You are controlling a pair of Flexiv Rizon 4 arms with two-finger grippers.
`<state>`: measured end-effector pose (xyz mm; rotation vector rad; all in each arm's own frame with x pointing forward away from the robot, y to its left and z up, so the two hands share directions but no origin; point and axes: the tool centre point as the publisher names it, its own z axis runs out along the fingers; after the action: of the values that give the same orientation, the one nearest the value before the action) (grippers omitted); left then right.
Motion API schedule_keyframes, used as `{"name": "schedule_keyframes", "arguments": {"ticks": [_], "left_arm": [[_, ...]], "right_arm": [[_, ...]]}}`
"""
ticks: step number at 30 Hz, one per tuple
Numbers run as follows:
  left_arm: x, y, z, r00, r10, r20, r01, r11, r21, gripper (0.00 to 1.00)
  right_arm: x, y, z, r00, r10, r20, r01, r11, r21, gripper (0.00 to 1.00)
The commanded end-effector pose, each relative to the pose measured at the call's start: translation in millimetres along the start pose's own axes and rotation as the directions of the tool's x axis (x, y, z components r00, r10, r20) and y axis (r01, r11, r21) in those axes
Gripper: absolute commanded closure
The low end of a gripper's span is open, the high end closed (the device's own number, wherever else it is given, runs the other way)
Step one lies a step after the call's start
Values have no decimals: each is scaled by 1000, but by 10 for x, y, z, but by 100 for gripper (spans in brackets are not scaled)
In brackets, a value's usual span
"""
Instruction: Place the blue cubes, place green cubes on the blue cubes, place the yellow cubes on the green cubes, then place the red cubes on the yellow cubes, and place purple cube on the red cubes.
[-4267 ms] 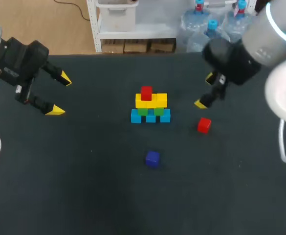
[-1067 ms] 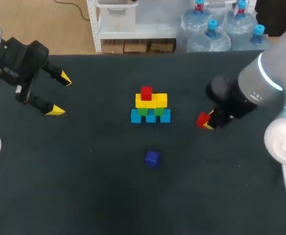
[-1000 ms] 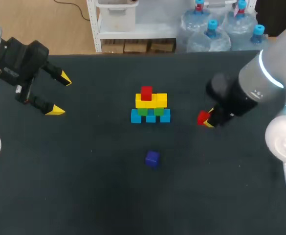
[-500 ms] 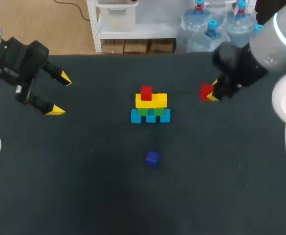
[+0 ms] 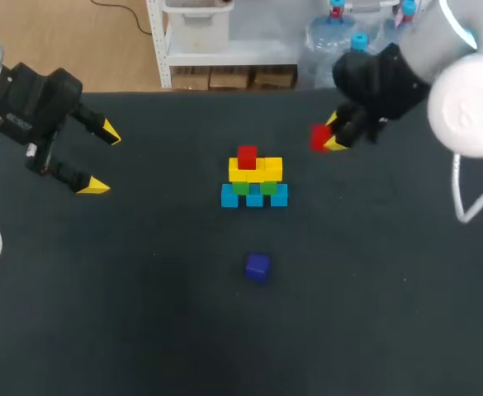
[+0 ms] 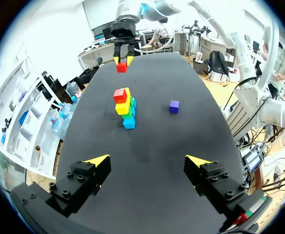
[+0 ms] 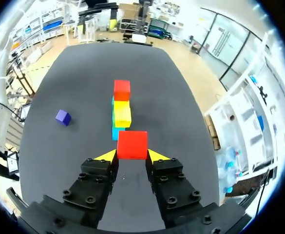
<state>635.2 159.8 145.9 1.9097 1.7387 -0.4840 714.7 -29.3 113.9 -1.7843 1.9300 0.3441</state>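
Observation:
A stack of cubes (image 5: pixel 255 177) stands mid-table: blue cubes (image 5: pixel 254 196) at the base, green above, yellow cubes (image 5: pixel 256 171) over those, and one red cube (image 5: pixel 247 157) on the left of the yellow row. My right gripper (image 5: pixel 328 139) hangs to the right of the stack and above the table, shut on a second red cube (image 5: pixel 320 138) (image 7: pixel 132 145). A purple cube (image 5: pixel 258 267) (image 6: pixel 174 106) lies in front of the stack. My left gripper (image 5: pixel 101 158) (image 6: pixel 147 160) hovers open and empty at the far left.
The dark table (image 5: pixel 142 313) carries only the stack and the loose purple cube. Its back edge runs just behind my right gripper.
My right gripper lifted the red cube off the table at the right and carried it up and leftward toward the stack. The left arm stayed still.

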Motion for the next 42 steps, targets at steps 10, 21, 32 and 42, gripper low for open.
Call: {"name": "schedule_keyframes", "arguments": {"ticks": [10,21,32,42], "left_arm": [[11,-5,1,1000,3,3,-3,1000,-2,0],[11,-5,1,1000,3,3,-3,1000,-2,0],[11,-5,1,1000,3,3,-3,1000,-2,0],[11,-5,1,1000,3,3,-3,1000,-2,0]], "right_arm": [[-237,-59,195,999,-14,-31,9,988,-152,100],[-415,0,297,999,6,-43,-12,989,-148,100],[-505,86,433,998,10,-56,-19,988,-151,100],[-545,138,541,998,16,-60,-26,986,-167,100]]}}
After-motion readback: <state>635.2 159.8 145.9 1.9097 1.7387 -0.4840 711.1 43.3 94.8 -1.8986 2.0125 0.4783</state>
